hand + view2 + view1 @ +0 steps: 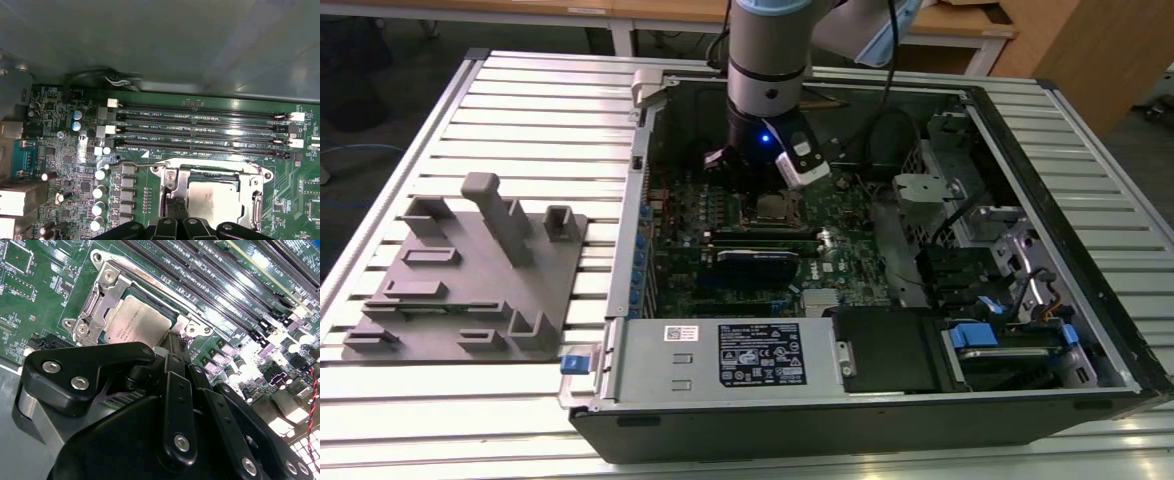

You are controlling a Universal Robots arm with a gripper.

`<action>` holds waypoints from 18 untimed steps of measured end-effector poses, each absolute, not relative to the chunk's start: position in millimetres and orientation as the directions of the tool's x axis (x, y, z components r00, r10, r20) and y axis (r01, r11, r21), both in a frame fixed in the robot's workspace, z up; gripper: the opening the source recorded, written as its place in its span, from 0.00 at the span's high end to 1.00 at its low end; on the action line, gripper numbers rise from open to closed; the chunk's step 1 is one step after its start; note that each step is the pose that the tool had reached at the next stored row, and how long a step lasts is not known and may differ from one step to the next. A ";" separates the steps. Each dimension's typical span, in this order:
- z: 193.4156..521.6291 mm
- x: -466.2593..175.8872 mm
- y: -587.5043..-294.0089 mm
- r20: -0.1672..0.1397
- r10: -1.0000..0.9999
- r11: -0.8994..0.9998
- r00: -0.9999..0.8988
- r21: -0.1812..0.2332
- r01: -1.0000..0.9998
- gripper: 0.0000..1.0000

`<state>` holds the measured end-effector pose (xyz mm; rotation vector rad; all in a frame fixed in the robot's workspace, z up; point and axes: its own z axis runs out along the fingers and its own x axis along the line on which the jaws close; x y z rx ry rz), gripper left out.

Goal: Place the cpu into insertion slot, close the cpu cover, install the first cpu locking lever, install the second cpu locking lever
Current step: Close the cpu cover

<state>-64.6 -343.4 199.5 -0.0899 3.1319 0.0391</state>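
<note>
The pincer [173, 342] has its fingers drawn together, holding nothing visible, with the tips at the cpu cover [100, 300] edge. Just beyond the tips, the cpu [137, 320] lies flat in the insertion slot [215, 176], framed by that cover.

An open computer case [854, 425] lies on a slatted aluminium table [534, 110]. A grey moulded fixture [454, 290] with upright pegs sits near the table's edge at the exterior view's left. A labelled silver housing [720, 355] runs along the case's near wall, with a blue latch [974, 336] beside it. Long black memory slots [200, 131] cross the green motherboard [295, 185] — silver-topped capacitors [99, 192] stand nearby.
</note>
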 end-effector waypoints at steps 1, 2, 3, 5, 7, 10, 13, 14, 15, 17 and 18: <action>199.5 -64.6 -343.4 -0.009 -0.057 0.998 -0.998 0.025 -0.057 0.90; 199.5 -64.6 -343.4 -0.009 -0.057 0.998 -0.998 0.025 -0.057 0.90; 199.4 -64.6 -343.4 -0.009 -0.057 0.998 -0.998 0.025 -0.057 0.90; 199.1 -64.6 -343.4 -0.009 -0.057 0.998 -0.998 0.025 -0.057 0.90; 199.0 -64.6 -343.4 -0.009 -0.057 0.998 -0.998 0.025 -0.057 0.90; 199.2 -64.5 -343.3 -0.009 -0.057 0.998 -0.998 0.025 -0.057 0.90; 202.0 -64.6 -343.4 -0.009 -0.057 0.998 -0.998 0.025 -0.057 0.90; 203.0 -64.6 -343.4 -0.009 -0.057 0.998 -0.998 0.025 -0.057 0.90; 204.1 -64.6 -343.4 -0.009 -0.057 0.998 -0.998 0.025 -0.057 0.90; 206.8 -64.6 -343.4 -0.009 -0.057 0.998 -0.998 0.025 -0.057 0.90; 208.4 -64.5 -343.4 -0.009 -0.057 0.998 -0.998 0.025 -0.057 0.90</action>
